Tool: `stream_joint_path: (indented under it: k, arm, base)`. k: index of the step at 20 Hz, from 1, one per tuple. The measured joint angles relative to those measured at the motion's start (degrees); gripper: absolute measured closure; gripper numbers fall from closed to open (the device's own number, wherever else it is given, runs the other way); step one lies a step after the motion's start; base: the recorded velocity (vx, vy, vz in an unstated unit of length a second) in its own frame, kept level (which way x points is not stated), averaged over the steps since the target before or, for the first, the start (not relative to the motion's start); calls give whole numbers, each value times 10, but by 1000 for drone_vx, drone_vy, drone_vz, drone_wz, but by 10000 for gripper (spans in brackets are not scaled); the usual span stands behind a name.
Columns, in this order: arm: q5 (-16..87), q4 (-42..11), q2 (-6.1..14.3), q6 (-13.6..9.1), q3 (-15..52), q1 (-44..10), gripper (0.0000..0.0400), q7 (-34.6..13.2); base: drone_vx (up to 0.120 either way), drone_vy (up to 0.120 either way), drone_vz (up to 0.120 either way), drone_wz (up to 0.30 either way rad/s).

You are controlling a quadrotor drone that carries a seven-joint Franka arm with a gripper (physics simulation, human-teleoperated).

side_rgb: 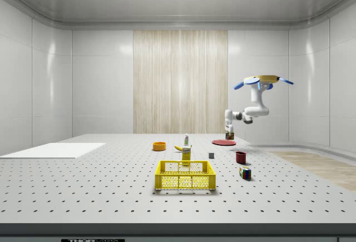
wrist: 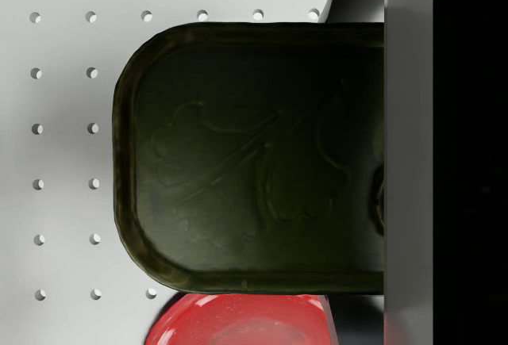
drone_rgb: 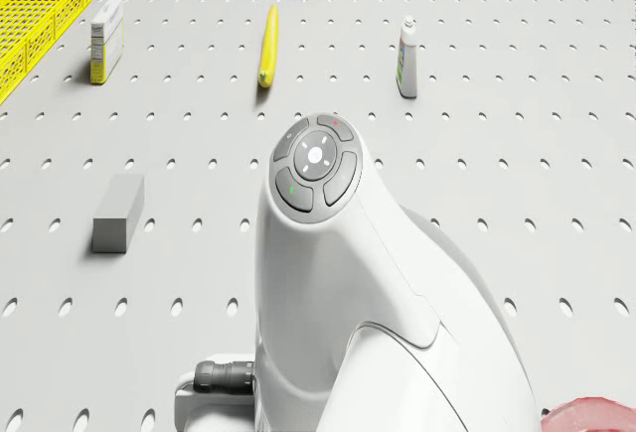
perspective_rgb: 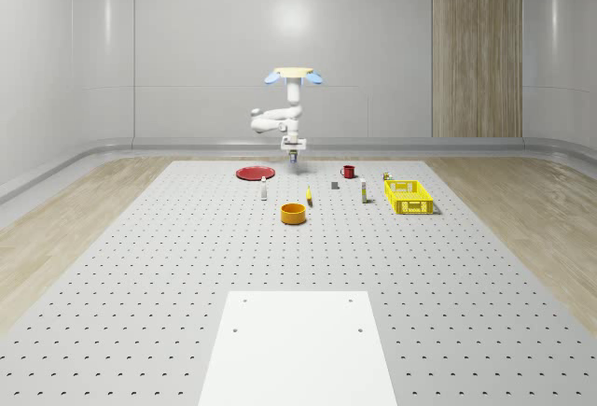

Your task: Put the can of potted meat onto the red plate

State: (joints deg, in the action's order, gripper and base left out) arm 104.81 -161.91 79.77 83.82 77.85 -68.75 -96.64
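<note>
The drone [perspective_rgb: 294, 75] hovers over the far part of the perforated table, a little to the right of the red plate [perspective_rgb: 254, 174] in the whole-scene view. Its arm reaches down, and the gripper [perspective_rgb: 294, 156] hangs just above the table beside the plate's edge. In the wrist view the can of potted meat [wrist: 254, 155] sits close up with its dark embossed face showing, held against a finger [wrist: 409, 155]. The gripper is shut on it. Part of the red plate [wrist: 238, 321] lies below the can's edge. In the side view the gripper [side_rgb: 228, 136] hangs just over the plate [side_rgb: 223, 142].
On the table stand an orange bowl [perspective_rgb: 293, 213], a banana [perspective_rgb: 309, 195], a small bottle [perspective_rgb: 264, 189], a grey block [perspective_rgb: 334, 184], a box [perspective_rgb: 363, 192], a red mug [perspective_rgb: 348, 172] and a yellow crate [perspective_rgb: 409, 196]. A white sheet [perspective_rgb: 298, 350] lies near the front.
</note>
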Motion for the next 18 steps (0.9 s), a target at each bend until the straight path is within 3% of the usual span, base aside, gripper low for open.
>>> stream_joint_path:
  k: [2, 13, 15, 18]
  arm:
    - [-2, 0, 3, 3, 1, -1, 115, 1]
    - [-11, 1, 19, 17, 5, -5, 115, 0]
    - [-12, 1, 22, 20, 5, -5, 115, 0]
    - [-14, 1, 26, 23, 6, -6, 115, -1]
  base:
    - [0, -120, 100, 0]
    - [0, -120, 0, 0]
    - [120, -120, 0, 0]
    - [0, -120, 0, 0]
